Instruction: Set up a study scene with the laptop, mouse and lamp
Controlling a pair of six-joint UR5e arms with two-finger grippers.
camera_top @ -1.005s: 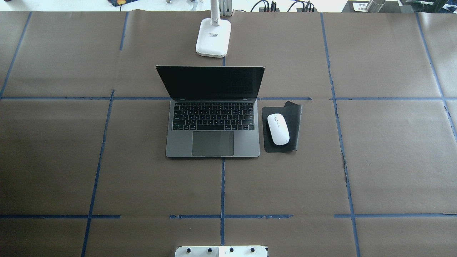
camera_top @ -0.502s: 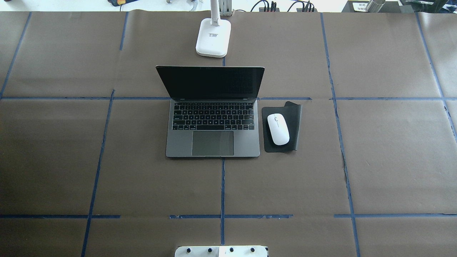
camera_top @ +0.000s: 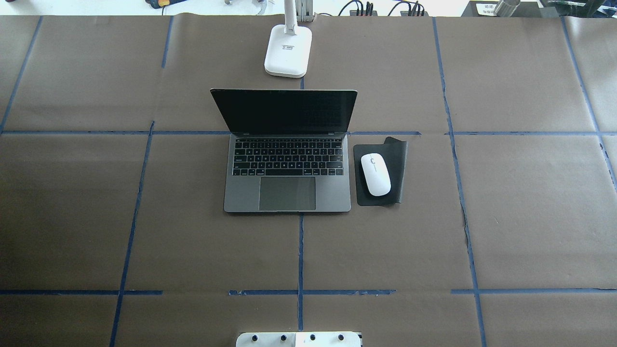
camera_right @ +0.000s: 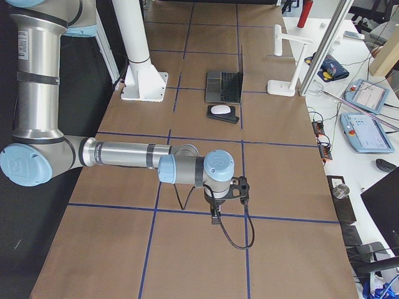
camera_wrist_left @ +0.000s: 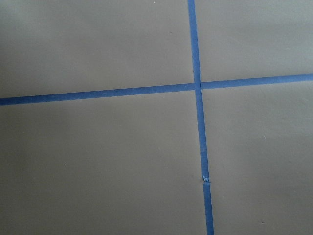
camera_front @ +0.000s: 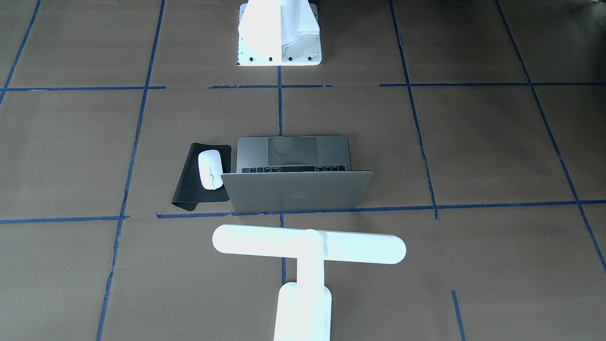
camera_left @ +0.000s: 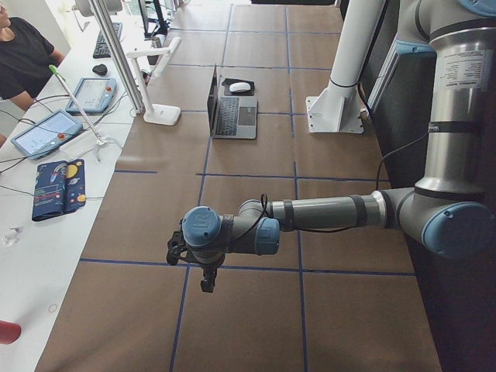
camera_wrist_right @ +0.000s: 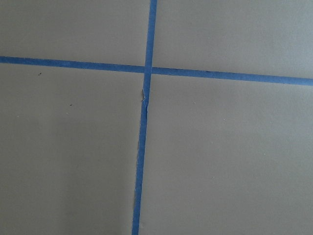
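At mid-table: laptop point(camera_top: 287, 193) open, keyboard toward the robot. Just right of it, mouse point(camera_top: 375, 174) lying on a black mat point(camera_top: 398, 159). Behind the lid, apart from it, lamp point(camera_top: 287, 50) upright. Out toward the table's ends, left gripper point(camera_left: 207, 285) and right gripper point(camera_right: 215, 219) hanging over brown paper point(camera_wrist_left: 98, 171); cannot tell whether jaws spread or pressed together.

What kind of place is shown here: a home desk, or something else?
Probably a robotics lab, not a home. The table is covered with brown paper and gridded with blue tape, the left arm and the right arm are industrial robot arms, and control tablets lie nearby.
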